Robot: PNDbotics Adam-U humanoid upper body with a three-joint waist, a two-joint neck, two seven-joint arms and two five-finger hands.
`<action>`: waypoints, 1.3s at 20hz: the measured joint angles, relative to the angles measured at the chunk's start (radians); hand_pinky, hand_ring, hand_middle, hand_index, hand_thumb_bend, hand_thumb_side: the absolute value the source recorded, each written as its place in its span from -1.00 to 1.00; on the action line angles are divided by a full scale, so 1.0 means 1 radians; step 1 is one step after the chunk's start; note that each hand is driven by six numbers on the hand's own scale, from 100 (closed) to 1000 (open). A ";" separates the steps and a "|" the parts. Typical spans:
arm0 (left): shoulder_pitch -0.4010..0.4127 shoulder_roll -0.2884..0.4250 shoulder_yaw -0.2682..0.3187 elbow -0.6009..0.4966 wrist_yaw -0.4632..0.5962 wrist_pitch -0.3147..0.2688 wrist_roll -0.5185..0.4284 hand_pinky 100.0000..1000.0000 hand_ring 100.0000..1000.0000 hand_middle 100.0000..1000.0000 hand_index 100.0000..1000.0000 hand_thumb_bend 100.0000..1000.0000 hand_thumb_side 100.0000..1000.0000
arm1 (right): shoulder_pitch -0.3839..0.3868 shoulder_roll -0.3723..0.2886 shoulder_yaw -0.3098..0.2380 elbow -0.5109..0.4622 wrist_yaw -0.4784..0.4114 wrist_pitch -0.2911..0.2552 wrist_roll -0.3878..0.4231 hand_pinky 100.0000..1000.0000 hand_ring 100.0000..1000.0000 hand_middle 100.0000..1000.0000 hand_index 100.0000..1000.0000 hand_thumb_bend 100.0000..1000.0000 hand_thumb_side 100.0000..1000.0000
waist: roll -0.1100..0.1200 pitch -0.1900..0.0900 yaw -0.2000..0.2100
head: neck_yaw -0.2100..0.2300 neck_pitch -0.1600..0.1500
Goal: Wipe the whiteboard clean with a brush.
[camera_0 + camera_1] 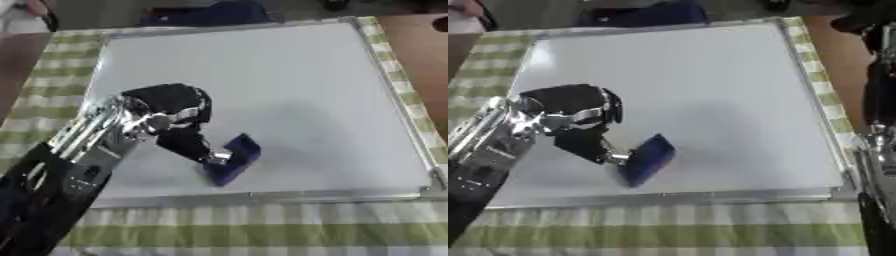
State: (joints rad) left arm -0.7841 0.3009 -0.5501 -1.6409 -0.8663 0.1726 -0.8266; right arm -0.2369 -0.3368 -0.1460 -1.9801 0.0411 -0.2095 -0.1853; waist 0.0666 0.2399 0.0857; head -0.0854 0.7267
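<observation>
A white whiteboard [289, 80] with a silver frame lies on the checked cloth and looks blank. My left hand [175, 112] comes in from the lower left and hangs over the board's near left part. Its thumb is over a blue brush [234, 159], which rests tilted on the board near the front edge. My right arm [877, 150] shows only as a dark and silver limb along the right edge of the right eye view; its hand is partly in sight at the upper right.
A green and white checked cloth [262, 225] covers the table under the board. Brown table surface [420, 45] shows at the far right. A dark blue shape [206, 12] lies beyond the board's far edge.
</observation>
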 measured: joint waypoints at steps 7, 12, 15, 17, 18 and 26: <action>-0.007 -0.036 0.000 0.018 -0.032 -0.003 0.031 0.26 0.55 0.28 -0.96 0.41 1.00 | 0.000 0.007 0.000 0.000 0.001 0.002 0.005 0.31 0.14 -0.12 -0.08 -1.00 0.80 | 0.000 0.009 0.004 | -0.010 -0.004; -0.008 -0.049 -0.007 0.034 -0.109 -0.046 0.063 0.22 0.51 0.20 -0.96 0.32 0.87 | -0.001 0.008 0.005 0.000 0.001 0.000 0.010 0.31 0.14 -0.12 -0.08 -1.00 0.80 | 0.000 0.012 0.004 | -0.010 -0.004; -0.008 -0.059 -0.015 0.053 -0.122 -0.062 0.072 0.20 0.48 0.18 -0.97 0.30 0.69 | -0.001 0.008 0.006 0.000 0.001 0.000 0.010 0.31 0.14 -0.12 -0.08 -1.00 0.80 | 0.000 0.013 0.004 | -0.010 -0.004; -0.007 -0.067 -0.020 0.067 -0.122 -0.067 0.071 0.19 0.48 0.18 -0.97 0.30 0.67 | -0.001 0.008 0.006 0.000 0.001 -0.001 0.010 0.31 0.14 -0.12 -0.08 -1.00 0.80 | 0.000 0.013 0.003 | -0.009 -0.007; -0.007 -0.070 -0.023 0.073 -0.120 -0.068 0.071 0.19 0.48 0.18 -0.97 0.30 0.67 | -0.001 0.008 0.006 0.000 0.001 -0.001 0.010 0.31 0.14 -0.12 -0.08 -1.00 0.80 | 0.000 0.013 0.003 | -0.009 -0.007; 0.006 -0.090 -0.025 0.118 -0.081 -0.048 0.078 0.08 0.39 0.14 -1.00 0.02 0.33 | -0.001 0.010 0.006 0.000 0.001 -0.001 0.010 0.32 0.14 -0.13 -0.09 -1.00 0.80 | -0.001 0.014 0.003 | -0.008 -0.008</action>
State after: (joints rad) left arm -0.7776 0.2108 -0.5753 -1.5233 -0.9478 0.1250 -0.7489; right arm -0.2383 -0.3267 -0.1404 -1.9801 0.0420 -0.2104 -0.1758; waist 0.0655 0.2536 0.0888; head -0.0932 0.7188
